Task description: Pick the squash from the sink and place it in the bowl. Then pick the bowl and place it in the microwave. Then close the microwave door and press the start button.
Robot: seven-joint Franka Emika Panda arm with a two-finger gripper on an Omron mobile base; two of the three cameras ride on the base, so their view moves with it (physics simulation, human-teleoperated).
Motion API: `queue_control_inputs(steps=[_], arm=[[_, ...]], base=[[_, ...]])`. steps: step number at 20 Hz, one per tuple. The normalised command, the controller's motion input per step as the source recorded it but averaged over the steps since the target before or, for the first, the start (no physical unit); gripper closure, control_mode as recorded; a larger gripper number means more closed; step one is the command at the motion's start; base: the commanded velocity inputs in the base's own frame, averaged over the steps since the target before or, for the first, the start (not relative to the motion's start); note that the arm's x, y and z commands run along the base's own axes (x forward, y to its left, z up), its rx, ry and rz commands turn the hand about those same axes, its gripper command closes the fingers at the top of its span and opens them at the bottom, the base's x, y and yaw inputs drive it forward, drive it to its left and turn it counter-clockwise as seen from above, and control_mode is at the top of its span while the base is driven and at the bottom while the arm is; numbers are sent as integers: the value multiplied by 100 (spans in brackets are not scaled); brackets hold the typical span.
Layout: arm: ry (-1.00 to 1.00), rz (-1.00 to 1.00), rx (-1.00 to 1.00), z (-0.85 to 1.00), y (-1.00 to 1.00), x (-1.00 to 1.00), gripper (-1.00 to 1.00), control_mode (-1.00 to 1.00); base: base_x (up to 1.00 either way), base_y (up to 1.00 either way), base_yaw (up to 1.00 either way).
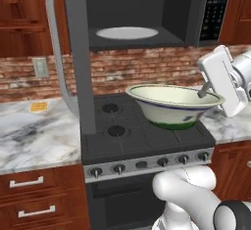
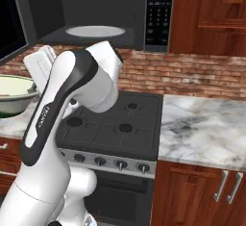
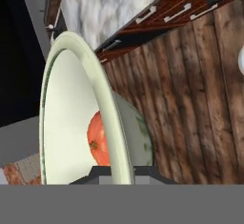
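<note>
My gripper is shut on the right rim of the cream bowl, which hangs tilted above the stove's right burners. In the hand view the rim runs between my fingertips, and the orange squash lies inside the bowl. The bowl's edge also pokes out at the left of the right base view, behind my arm. Above the stove the microwave stands with its white turntable plate bare. Its door is swung open to the left, edge-on. The sink is out of view.
The black stove with its row of knobs lies under the bowl. Marble counters flank it, with a small yellow item on the left one. The keypad strip is at the microwave's right. A brick backsplash runs behind.
</note>
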Motion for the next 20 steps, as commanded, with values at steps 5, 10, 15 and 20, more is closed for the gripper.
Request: queue_control_inputs(steps=[5,10,15,20], arm=[[0,0,0,0,0,0,100,100],[0,0,0,0,0,0,100,100],[-5,0,1,4,0,-5,100,-100],[-14,-12,0,69,-1,16,100,-100]], base=[[64,-2,0],[-14,0,0],[-19,0,0],[0,0,0]])
